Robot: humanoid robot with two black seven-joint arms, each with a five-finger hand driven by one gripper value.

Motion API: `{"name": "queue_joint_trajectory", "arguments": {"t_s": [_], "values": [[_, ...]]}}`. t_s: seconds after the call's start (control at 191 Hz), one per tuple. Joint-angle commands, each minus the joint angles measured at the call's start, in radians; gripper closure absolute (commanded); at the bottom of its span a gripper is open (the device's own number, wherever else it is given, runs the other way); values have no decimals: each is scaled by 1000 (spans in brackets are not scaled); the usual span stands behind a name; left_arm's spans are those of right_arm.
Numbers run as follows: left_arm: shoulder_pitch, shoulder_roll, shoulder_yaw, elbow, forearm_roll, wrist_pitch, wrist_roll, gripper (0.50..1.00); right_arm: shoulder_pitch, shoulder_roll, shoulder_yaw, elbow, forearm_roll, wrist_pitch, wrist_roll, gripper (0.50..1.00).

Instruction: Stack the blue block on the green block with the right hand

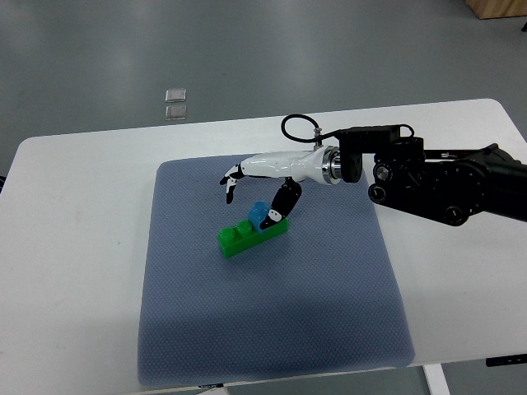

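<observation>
White table (pixel 74 173) carries one grey mat (pixel 189 329). Left to right: one green block (pixel 239 239), just below the fingers (pixel 232 183), then one blue block (pixel 259 216) on it (possibly not seated), thumb touching, fingers released. Lifting the right hand (pixel 263 177) carelessly could tip it off.

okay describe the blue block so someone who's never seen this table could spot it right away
Start at the white table and find the grey-blue mat covering its middle. Near the mat's centre lies a long green block, and the blue block sits on it near its middle, under the right hand. It is the only blue piece, smaller than the green one, with a black fingertip against it.
</observation>
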Motion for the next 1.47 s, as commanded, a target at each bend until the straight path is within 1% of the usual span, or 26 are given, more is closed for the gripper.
{"name": "queue_joint_trajectory", "arguments": {"t_s": [0.0,0.121,0.252,0.304,0.309,0.341,0.393,0.399,0.42,0.561,0.593,0.64,0.645,0.787,0.891,0.965,1.306,1.463], "values": [[0,0,0,0,0,0,0,500,-7,-8,76,3,121,35,0,587],[0,0,0,0,0,0,0,500,-53,-27,139,3,244,33,0,587],[0,0,0,0,0,0,0,500,-148,-48,223,2,385,24,0,587],[0,0,0,0,0,0,0,500,-148,-48,223,2,385,24,0,587],[0,0,0,0,0,0,0,500,-201,-50,275,-1,438,13,0,587],[0,0,0,0,0,0,0,500,-237,-48,304,-6,469,6,0,587],[0,0,0,0,0,0,0,500,-237,-48,304,-6,469,6,0,587],[0,0,0,0,0,0,0,500,-281,-47,342,-10,512,3,0,587],[0,0,0,0,0,0,0,500,-297,-45,357,-10,530,1,0,587],[0,0,0,0,0,0,0,500,-360,-40,427,-55,662,1,-1,587],[0,0,0,0,0,0,0,500,-366,-39,436,-72,705,3,-4,587],[0,0,0,0,0,0,0,500,-366,-39,436,-72,705,3,-4,587],[0,0,0,0,0,0,0,500,-371,-34,442,-101,784,1,-15,587],[0,0,0,0,0,0,0,500,-383,-30,435,-162,1007,4,-38,587],[0,0,0,0,0,0,0,500,-395,-27,439,-168,1127,4,-89,587],[0,0,0,0,0,0,0,500,-400,-27,439,-168,1193,4,-100,587],[0,0,0,0,0,0,0,500,-411,-27,441,-168,1215,16,-89,587],[0,0,0,0,0,0,0,500,-412,-27,442,-168,1221,15,-89,576]]}}
